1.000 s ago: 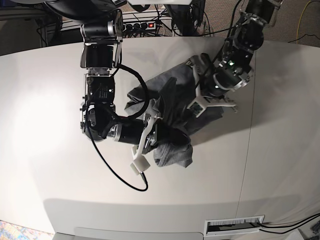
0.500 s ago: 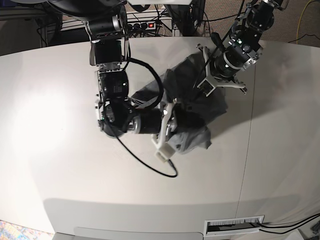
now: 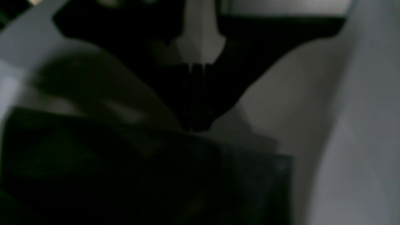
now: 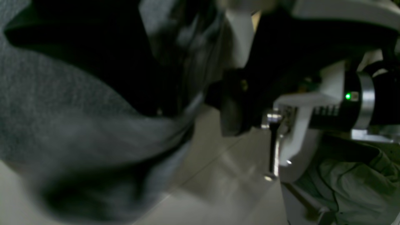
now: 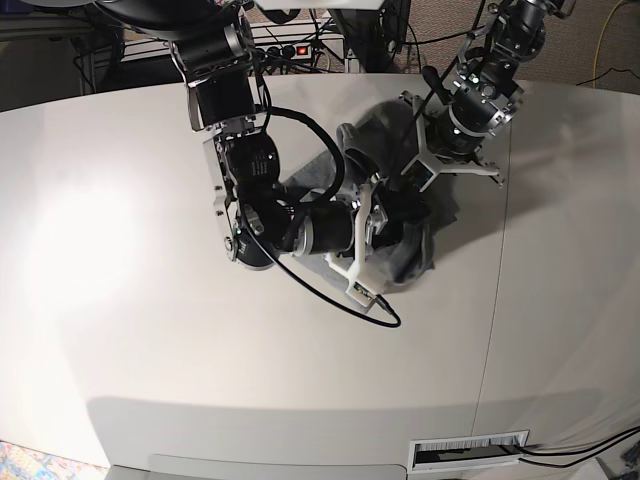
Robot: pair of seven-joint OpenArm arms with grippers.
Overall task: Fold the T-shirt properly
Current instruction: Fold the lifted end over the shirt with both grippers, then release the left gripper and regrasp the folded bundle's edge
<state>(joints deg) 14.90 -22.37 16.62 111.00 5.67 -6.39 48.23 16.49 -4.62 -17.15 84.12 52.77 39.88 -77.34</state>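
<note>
Item: T-shirt (image 5: 405, 245), grey, bunched in a heap on the table (image 5: 120, 330), toward its far edge, right of centre. I see my left gripper (image 5: 405, 172) closed and empty just above the T-shirt. My right gripper (image 5: 385, 225) sits over the heap's near part; its jaws are apart.

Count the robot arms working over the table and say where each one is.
2. The right arm reaches in from base view's upper left; the left arm from upper right. Both meet over the T-shirt.
</note>
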